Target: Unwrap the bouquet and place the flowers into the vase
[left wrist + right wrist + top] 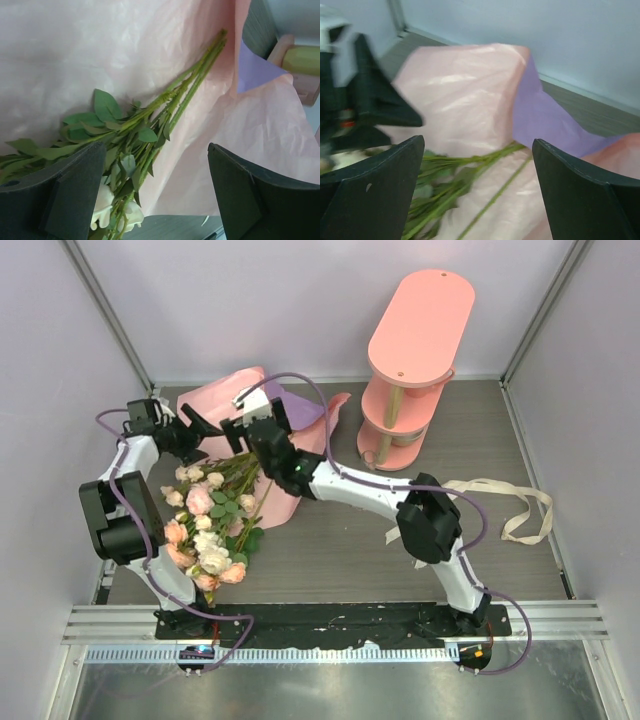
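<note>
- Our left gripper [155, 147] stands wide, holding nothing. The flowers [212, 525] lie just below and ahead of it, apart from both fingers.
- Their stems [190, 85] cross the gap between those fingers on a slant. The blooms are back towards our left arm's base and the cut ends point away, resting on the pink paper [75, 50].
- Our right gripper [477, 142] is also wide and empty. It hangs over the cut ends, with the left gripper just to its left.
- The paper is still partly folded over by the cut ends, though the ribbon [500, 502] is well off to the right gripper's side, so we judge the unwrapping not yet done.
- The left gripper looks nearer the leafy middle. We judge a grasp needs the fingers turned square across the stems.
- We cannot make out the vase.
</note>
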`<state>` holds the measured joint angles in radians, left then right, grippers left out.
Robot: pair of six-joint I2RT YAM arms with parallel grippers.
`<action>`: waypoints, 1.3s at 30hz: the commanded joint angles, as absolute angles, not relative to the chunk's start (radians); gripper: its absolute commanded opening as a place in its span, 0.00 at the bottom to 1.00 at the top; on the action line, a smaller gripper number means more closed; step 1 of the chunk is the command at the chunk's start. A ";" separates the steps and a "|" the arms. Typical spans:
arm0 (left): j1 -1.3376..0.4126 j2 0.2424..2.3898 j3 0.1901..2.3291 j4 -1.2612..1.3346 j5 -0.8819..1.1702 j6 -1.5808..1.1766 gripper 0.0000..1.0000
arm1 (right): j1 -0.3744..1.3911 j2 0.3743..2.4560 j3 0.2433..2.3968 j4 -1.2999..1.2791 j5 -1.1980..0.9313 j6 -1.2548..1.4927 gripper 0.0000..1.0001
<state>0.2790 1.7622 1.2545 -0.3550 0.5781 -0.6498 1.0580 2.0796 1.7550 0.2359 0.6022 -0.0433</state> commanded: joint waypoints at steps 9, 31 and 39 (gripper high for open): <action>0.249 1.753 1.264 -0.325 0.644 -0.667 0.85 | 0.853 2.183 1.763 -0.158 0.835 0.178 0.61; 0.233 1.730 1.241 -0.301 0.667 -0.689 0.85 | 0.729 2.654 2.417 0.061 0.802 -0.201 0.36; 0.229 1.717 1.232 -0.282 0.673 -0.703 0.85 | 0.635 2.746 2.509 0.205 0.782 -0.271 0.36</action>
<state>0.2340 1.7626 1.2396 -0.3309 0.6460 -0.6849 0.6712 2.7197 2.4447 0.0601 0.7639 -0.2211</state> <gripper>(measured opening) 0.853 0.359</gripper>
